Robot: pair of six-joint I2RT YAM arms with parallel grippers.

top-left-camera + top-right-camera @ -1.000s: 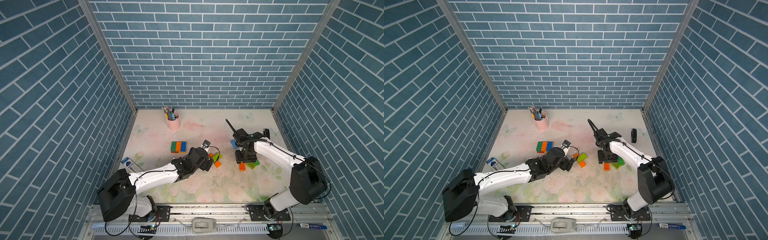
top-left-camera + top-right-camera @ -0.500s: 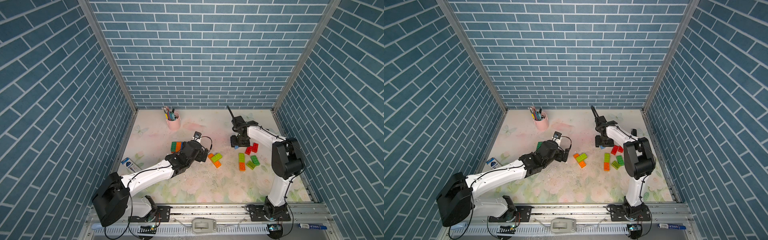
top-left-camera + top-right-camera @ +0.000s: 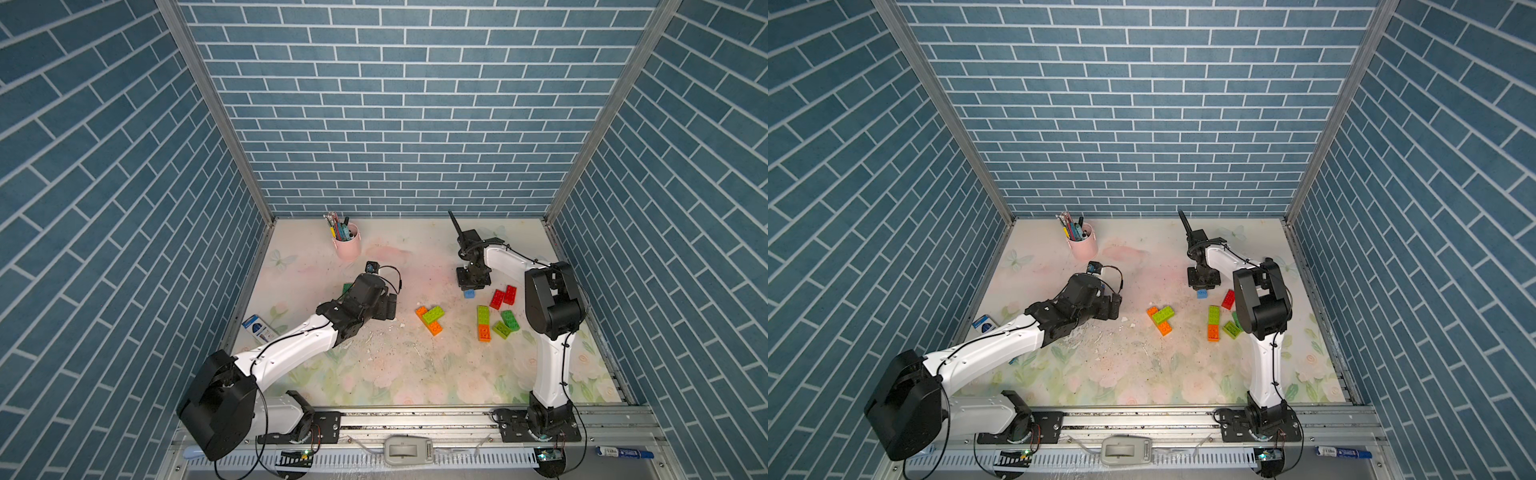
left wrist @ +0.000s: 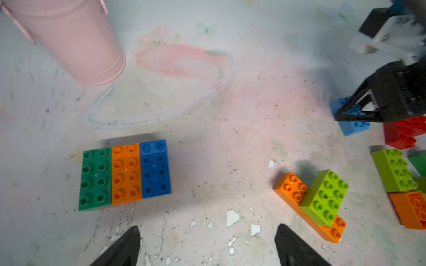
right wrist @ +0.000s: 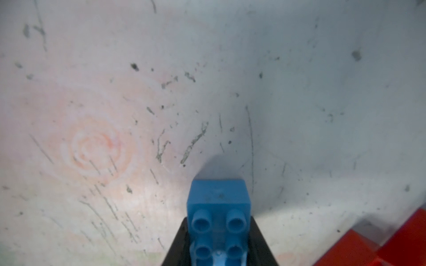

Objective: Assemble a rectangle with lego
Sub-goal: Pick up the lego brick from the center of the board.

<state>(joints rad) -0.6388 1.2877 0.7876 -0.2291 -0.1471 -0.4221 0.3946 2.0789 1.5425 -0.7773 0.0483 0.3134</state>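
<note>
In both top views my right gripper (image 3: 473,286) stands over the far right of the surface (image 3: 415,374), clamped down on a light blue brick (image 3: 469,294). My left gripper (image 3: 388,308) lies at centre-left, its arm hiding most of the green-orange-blue slab (image 3: 347,287).

From the left wrist, my left gripper's tips are spread wide, empty. The green-orange-blue slab (image 4: 125,175) lies ahead to the left, its bricks' long axes running near to far, blue edge facing right.

From the right wrist, the light blue brick (image 5: 219,205) sits pinched between my closed jaws; whether it is off the surface I cannot tell.

I judge it must travel left to that blue edge; my left arm is nearer the slab.
</note>
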